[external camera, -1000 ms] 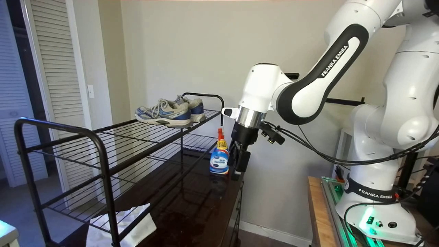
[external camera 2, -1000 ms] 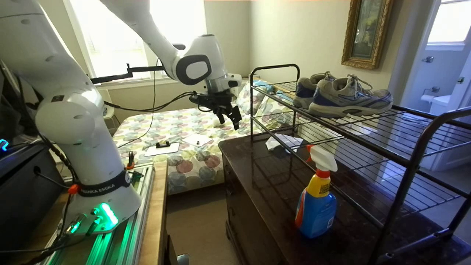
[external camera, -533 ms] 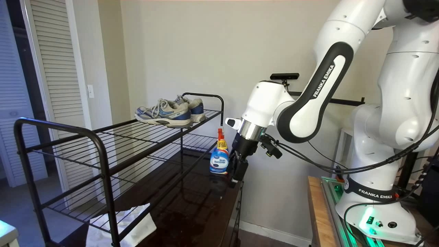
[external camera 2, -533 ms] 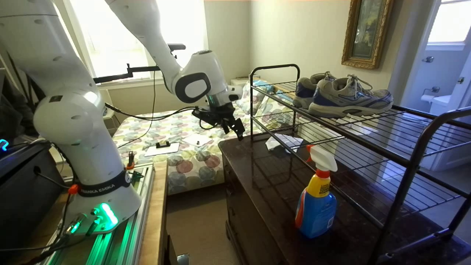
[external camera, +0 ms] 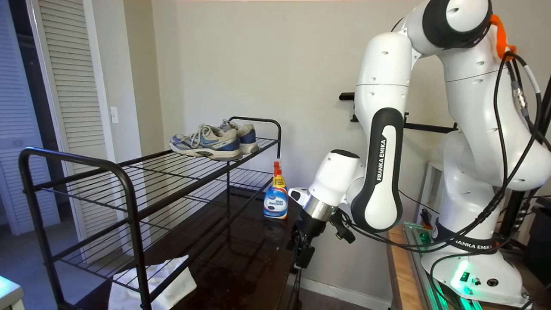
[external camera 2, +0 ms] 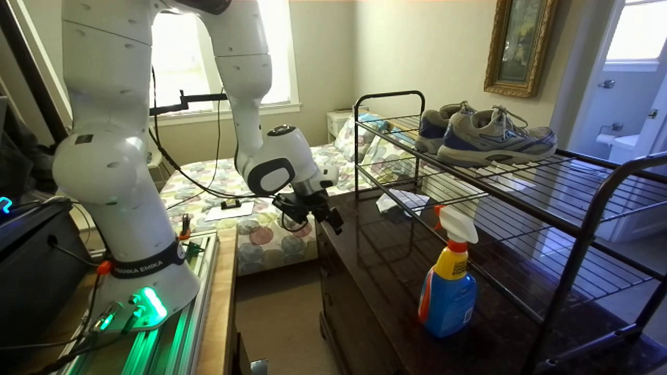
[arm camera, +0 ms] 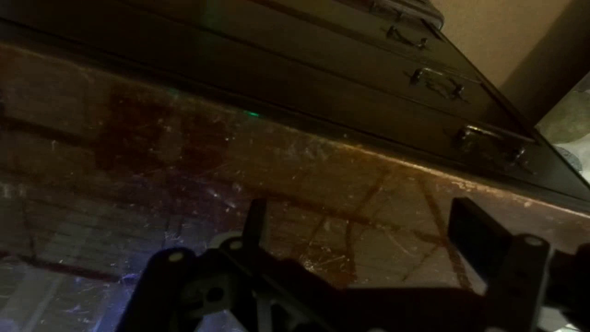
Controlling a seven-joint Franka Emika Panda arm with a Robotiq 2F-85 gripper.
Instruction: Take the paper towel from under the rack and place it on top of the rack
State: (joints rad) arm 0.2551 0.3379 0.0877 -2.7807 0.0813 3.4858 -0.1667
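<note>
The large black metal wire-shelf rack [external camera: 176, 194] stands on the dark glossy wooden dresser [external camera: 241, 267]. The thin, white, crumpled paper towel [external camera: 177, 287] lies on the dresser top, under the rack. A pair of grey-and-blue sneakers [external camera: 211, 144] rests on the upper shelf. The blue plastic spray bottle [external camera: 275, 202] with yellow neck stands upright; label: "Stain Remover". The black two-finger gripper [arm camera: 359, 219] points down near the dresser edge, fingers apart, well away from the paper towel. The white robot arm [external camera: 381, 94] is marked "FRANKA EMIKA", repeated, partly cable-covered, on the black base collar [external camera: 473, 243].
</note>
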